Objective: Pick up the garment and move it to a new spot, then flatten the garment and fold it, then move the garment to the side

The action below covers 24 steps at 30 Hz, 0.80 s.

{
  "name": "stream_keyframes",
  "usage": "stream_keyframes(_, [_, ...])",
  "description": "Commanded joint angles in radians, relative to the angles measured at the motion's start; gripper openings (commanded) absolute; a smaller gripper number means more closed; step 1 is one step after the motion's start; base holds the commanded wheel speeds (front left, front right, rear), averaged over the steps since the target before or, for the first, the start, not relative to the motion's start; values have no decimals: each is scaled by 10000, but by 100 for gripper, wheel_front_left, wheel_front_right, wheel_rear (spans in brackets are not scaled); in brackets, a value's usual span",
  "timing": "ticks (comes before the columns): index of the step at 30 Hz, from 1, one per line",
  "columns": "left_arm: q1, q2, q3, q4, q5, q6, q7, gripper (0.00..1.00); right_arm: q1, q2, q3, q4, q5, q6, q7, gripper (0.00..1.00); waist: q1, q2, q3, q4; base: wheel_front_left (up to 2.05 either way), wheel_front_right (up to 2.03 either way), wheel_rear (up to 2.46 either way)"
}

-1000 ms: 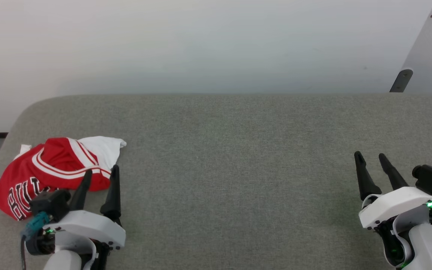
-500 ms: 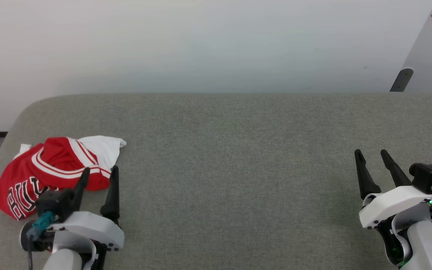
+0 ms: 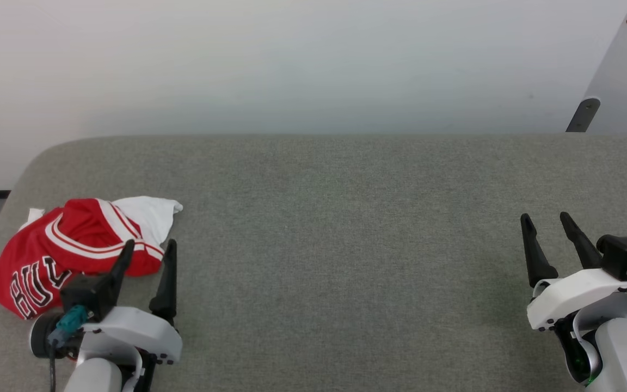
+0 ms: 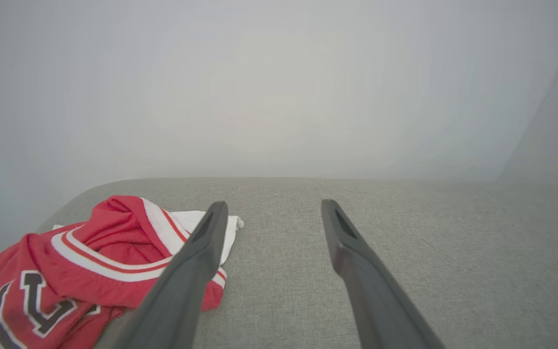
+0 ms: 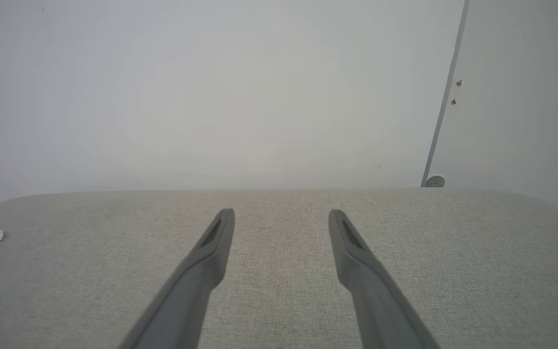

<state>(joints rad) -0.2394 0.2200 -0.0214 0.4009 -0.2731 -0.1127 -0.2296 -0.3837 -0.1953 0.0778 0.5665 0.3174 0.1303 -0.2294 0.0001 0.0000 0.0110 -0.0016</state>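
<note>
Garment (image 3: 74, 247): red shirt, dumped in a crumpled heap at the left end of the table, pretty close to the rounded far-left corner. Not flat, not folded.
Lettering (image 3: 30, 280): black block letters with a white outline on the near-left part of the heap. Some of it's lost in the folds, so I can't read the whole word.
Trim (image 3: 90, 242): red-and-white stripes curving across the top of the heap.
Sleeve (image 3: 150, 212): white bit poking out at the heap's far right, lying on the table.
Left end effector (image 3: 151, 245): fingers spread wide, nothing between them. It sits just beside the heap's near-right edge. Its left finger overlaps the red fabric in the head view, and honestly I can't tell if it's touching.
Right end effector (image 3: 545, 218): fingers wide apart too, empty, way over at the right end of the table, well apart from the heap.
Table (image 3: 346, 218): grey woven fabric top, rounded corner at far left.
Wall (image 3: 313, 65): plain and pale, right behind the table's far edge.
</note>
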Motion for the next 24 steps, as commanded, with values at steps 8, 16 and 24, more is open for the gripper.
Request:
stream_keyframes(8, [-273,15,40,245,567,-103,-212,100,-268,-137,37,39,-486,7,-210,100,-1,0,44,5,0,0,0])
stream_keyframes(16, [-381,55,-3,411,1041,-156,-356,100,-341,-179,116,113,-858,7,-358,100,-1,0,26,11,0,0,0])
stream_keyframes(24, [-425,1,38,554,1025,-185,-349,100,-168,-18,91,-55,-584,7,-370,100,-1,0,7,238,0,0,0])
